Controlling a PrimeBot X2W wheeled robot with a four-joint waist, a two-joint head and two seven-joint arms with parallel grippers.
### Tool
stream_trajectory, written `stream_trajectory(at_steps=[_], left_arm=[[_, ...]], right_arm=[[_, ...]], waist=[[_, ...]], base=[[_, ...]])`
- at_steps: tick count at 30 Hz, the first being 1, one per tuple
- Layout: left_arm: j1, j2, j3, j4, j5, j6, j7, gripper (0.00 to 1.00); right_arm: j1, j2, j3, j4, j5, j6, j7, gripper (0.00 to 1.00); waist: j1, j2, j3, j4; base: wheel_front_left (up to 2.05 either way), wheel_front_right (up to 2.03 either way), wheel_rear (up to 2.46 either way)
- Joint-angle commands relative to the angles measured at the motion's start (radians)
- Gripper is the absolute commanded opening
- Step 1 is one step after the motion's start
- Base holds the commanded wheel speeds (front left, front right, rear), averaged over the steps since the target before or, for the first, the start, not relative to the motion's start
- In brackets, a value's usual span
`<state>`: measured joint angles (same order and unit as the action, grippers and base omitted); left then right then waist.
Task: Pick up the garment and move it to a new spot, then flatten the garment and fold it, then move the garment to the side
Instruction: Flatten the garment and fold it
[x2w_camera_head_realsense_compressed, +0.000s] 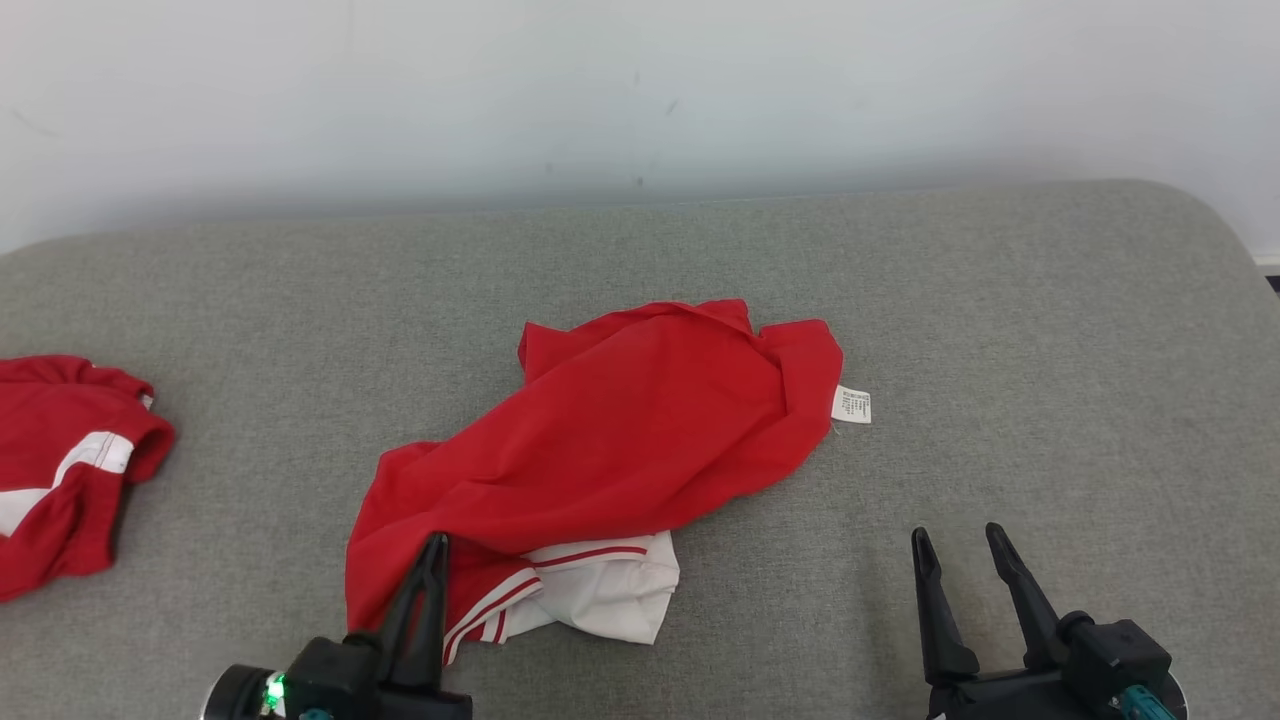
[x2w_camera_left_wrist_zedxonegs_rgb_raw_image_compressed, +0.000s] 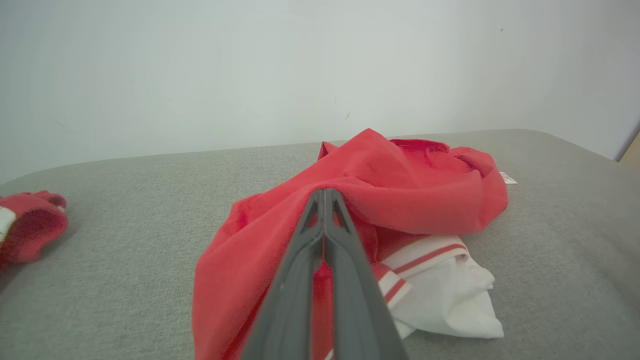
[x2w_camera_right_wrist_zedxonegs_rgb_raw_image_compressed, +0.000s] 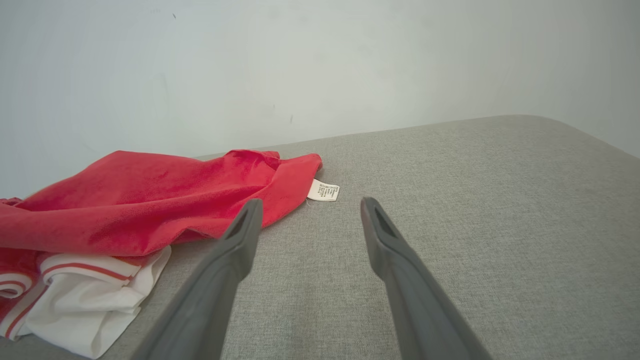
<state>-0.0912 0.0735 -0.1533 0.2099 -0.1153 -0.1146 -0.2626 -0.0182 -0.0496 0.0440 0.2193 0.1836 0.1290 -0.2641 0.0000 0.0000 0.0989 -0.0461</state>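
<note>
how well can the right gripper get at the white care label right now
Likely yes: the right gripper is open, and only bare grey surface lies between it and the care label at the garment's edge.

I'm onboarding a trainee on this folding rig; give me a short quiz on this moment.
1. True or false: the right pincer is shut.
2. The small white care label sticks out of the crumpled red-and-white cloth garment toward the robot's: A left, B right, C front.
3. Fill in: the left pincer, over the garment's near edge, is ___.
Key: 1 false; 2 B; 3 shut.
</note>
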Motion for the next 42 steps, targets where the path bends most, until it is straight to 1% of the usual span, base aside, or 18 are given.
stream_trajectory(at_steps=[1, 2, 3, 4, 6, 9, 13, 14, 16, 20, 24, 26, 29, 30, 31, 32, 38, 42], left_arm=[[0.011, 0.005, -0.005, 0.010, 0.002, -0.005, -0.003, 0.00], [0.018, 0.005, -0.015, 0.023, -0.004, -0.008, -0.003, 0.37], [0.026, 0.010, -0.026, 0.041, -0.003, -0.008, -0.003, 0.92], [0.027, 0.012, -0.033, 0.055, -0.001, -0.008, -0.003, 1.00], [0.029, 0.020, -0.058, 0.086, 0.004, -0.011, -0.003, 1.00], [0.013, 0.032, -0.085, 0.096, 0.029, -0.014, -0.003, 1.00], [-0.005, 0.044, -0.090, 0.067, 0.061, -0.002, -0.003, 1.00], [-0.009, 0.047, -0.091, 0.040, 0.077, 0.011, -0.003, 1.00], [-0.006, 0.050, -0.091, 0.008, 0.090, 0.019, -0.003, 1.00], [0.002, 0.047, -0.078, -0.023, 0.069, 0.023, -0.003, 1.00], [-0.038, 0.036, -0.062, 0.002, 0.024, 0.011, -0.003, 1.00], [-0.055, 0.035, -0.057, 0.030, 0.024, 0.010, -0.003, 1.00], [-0.102, 0.022, -0.040, 0.064, -0.006, 0.006, -0.003, 1.00], [-0.110, 0.021, -0.040, 0.092, -0.007, 0.005, -0.003, 0.85], [-0.125, 0.017, -0.037, 0.101, -0.013, 0.003, -0.003, 0.35], [-0.139, 0.016, -0.034, 0.118, -0.021, 0.001, -0.003, 0.00], [-0.189, 0.022, -0.026, 0.175, -0.018, -0.004, -0.003, 0.00], [-0.239, 0.041, -0.038, 0.177, -0.011, -0.007, -0.003, 0.00]], right_arm=[[0.010, -0.002, 0.007, 0.004, 0.008, 0.004, -0.001, 1.00], [0.011, -0.002, 0.007, 0.005, 0.009, 0.004, -0.001, 1.00], [0.012, -0.001, 0.007, 0.005, 0.009, 0.004, -0.001, 1.00], [0.014, -0.001, 0.007, 0.006, 0.008, 0.004, -0.001, 1.00], [0.018, -0.001, 0.003, 0.007, 0.006, 0.004, -0.001, 1.00], [0.018, -0.001, -0.002, 0.007, 0.001, 0.004, -0.001, 1.00], [0.015, -0.001, -0.005, 0.007, 0.000, 0.004, -0.001, 1.00], [0.013, -0.001, -0.005, 0.006, -0.001, 0.004, -0.001, 1.00], [0.013, -0.001, -0.009, 0.004, -0.001, 0.004, -0.001, 1.00], [0.015, -0.001, -0.015, 0.004, 0.004, 0.004, -0.001, 1.00], [0.006, -0.001, -0.010, 0.007, 0.008, 0.004, -0.001, 1.00], [0.001, -0.001, -0.006, 0.009, 0.009, 0.004, -0.001, 1.00], [-0.013, -0.002, 0.000, 0.011, 0.008, 0.004, -0.001, 1.00], [-0.020, -0.002, 0.000, 0.011, 0.008, 0.004, -0.001, 1.00], [-0.022, -0.002, -0.001, 0.011, 0.010, 0.004, -0.001, 1.00], [-0.023, -0.001, 0.000, 0.012, 0.011, 0.004, -0.001, 1.00], [-0.017, -0.001, -0.005, 0.014, 0.019, 0.004, -0.001, 1.00], [-0.024, -0.001, -0.014, 0.011, 0.019, 0.004, -0.001, 1.00]], waist=[[0.0000, 0.0000, -0.003, -0.005], [0.0000, 0.0000, -0.003, -0.007], [0.0000, 0.0000, -0.004, -0.010], [0.0000, 0.0000, -0.004, -0.013], [0.0000, 0.0000, -0.003, -0.018], [0.0000, 0.0000, -0.001, -0.023], [0.0000, 0.0000, 0.003, -0.027], [0.0000, 0.0000, 0.005, -0.031], [0.0000, 0.0000, 0.008, -0.031], [0.0000, 0.0000, 0.017, -0.026], [0.0000, 0.0000, 0.024, -0.023], [0.0000, 0.0000, 0.029, -0.026], [0.0000, 0.0000, 0.038, -0.038], [0.0000, 0.0000, 0.040, -0.043], [0.0000, 0.0000, 0.043, -0.047], [0.0000, 0.0000, 0.046, -0.051], [0.0000, 0.0000, 0.059, -0.066], [0.0000, 0.0000, 0.070, -0.064]], base=[[0.00, 0.00, 0.00], [0.00, 0.00, 0.00], [0.00, 0.00, 0.00], [0.00, 0.00, 0.00], [0.00, 0.00, 0.00], [0.00, 0.00, 0.00], [0.00, 0.00, 0.00], [0.00, 0.00, 0.00], [0.00, 0.00, 0.00], [0.00, 0.00, 0.00], [0.00, 0.00, 0.00], [0.00, 0.00, 0.00], [0.00, 0.00, 0.00], [0.00, 0.00, 0.00], [0.00, 0.00, 0.00], [0.00, 0.00, 0.00], [0.00, 0.00, 0.00], [0.00, 0.00, 0.00]])
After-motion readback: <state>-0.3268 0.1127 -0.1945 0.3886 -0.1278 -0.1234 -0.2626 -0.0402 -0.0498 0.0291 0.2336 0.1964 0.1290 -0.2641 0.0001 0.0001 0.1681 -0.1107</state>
